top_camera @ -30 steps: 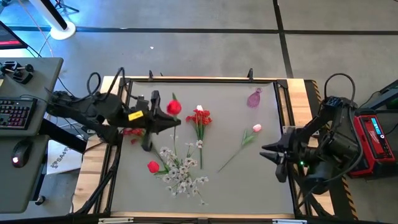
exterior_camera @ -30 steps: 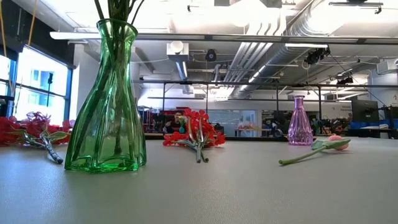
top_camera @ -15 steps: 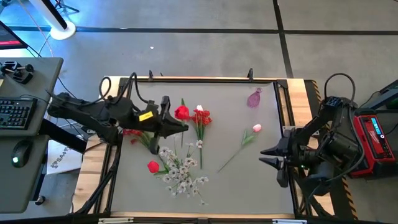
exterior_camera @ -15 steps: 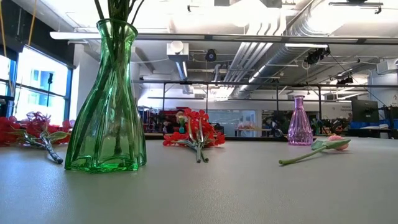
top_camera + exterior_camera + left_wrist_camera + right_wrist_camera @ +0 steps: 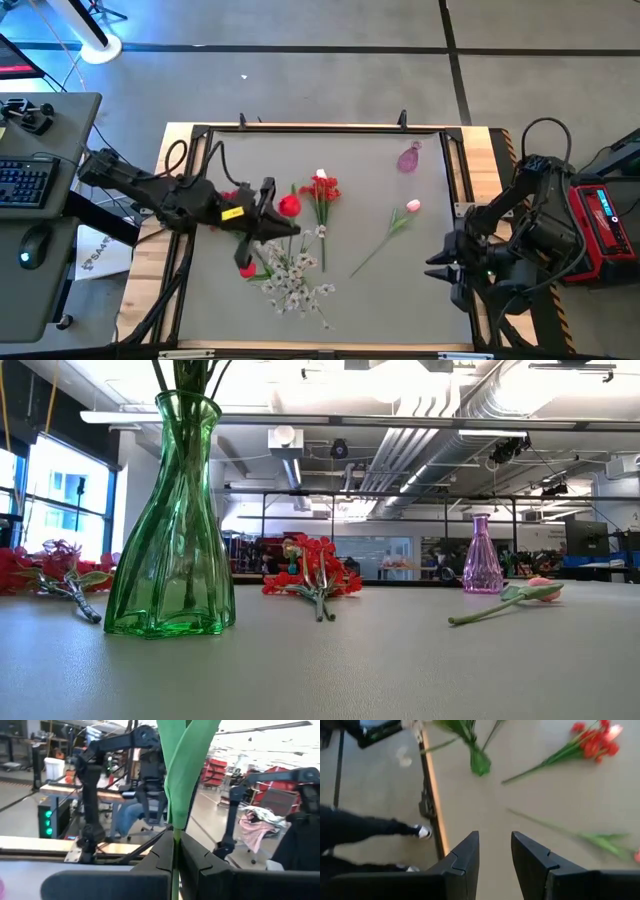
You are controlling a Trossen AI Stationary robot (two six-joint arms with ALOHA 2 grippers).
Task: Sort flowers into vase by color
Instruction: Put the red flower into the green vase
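Note:
My left gripper (image 5: 272,214) is over the table's left-middle, shut on a red tulip (image 5: 289,206). Just nearward of it stands the green glass vase (image 5: 175,520), stems inside it; from above, white sprays (image 5: 292,280) and a red tulip (image 5: 246,268) spread over it. A red blossom cluster (image 5: 322,190) and a pink tulip (image 5: 412,207) lie flat on the table. The small pink vase (image 5: 409,158) stands at the far right. More red flowers (image 5: 40,572) lie at the left. My right gripper (image 5: 495,852) is open near the table's right edge, touching nothing. My left gripper pinches the red tulip's thin green stem (image 5: 175,840) between its two fingers, just below a broad leaf (image 5: 187,765). The fingers lie across the stem. In the high view the blossom (image 5: 289,206) shows just past the fingertips; the low view shows nothing of the flower on the table.
A black frame (image 5: 300,128) borders the grey table. A desk with keyboard and mouse (image 5: 25,180) stands to the left. A person's dark leg and shoe (image 5: 422,831) show on the floor beyond the table's edge. Bare table lies between the pink tulip and the near edge.
My left gripper has carried the red tulip toward the table's near edge and a little to the right, closer to the green vase, staying shut on the stem. My right gripper has drawn back slightly toward the near right corner.

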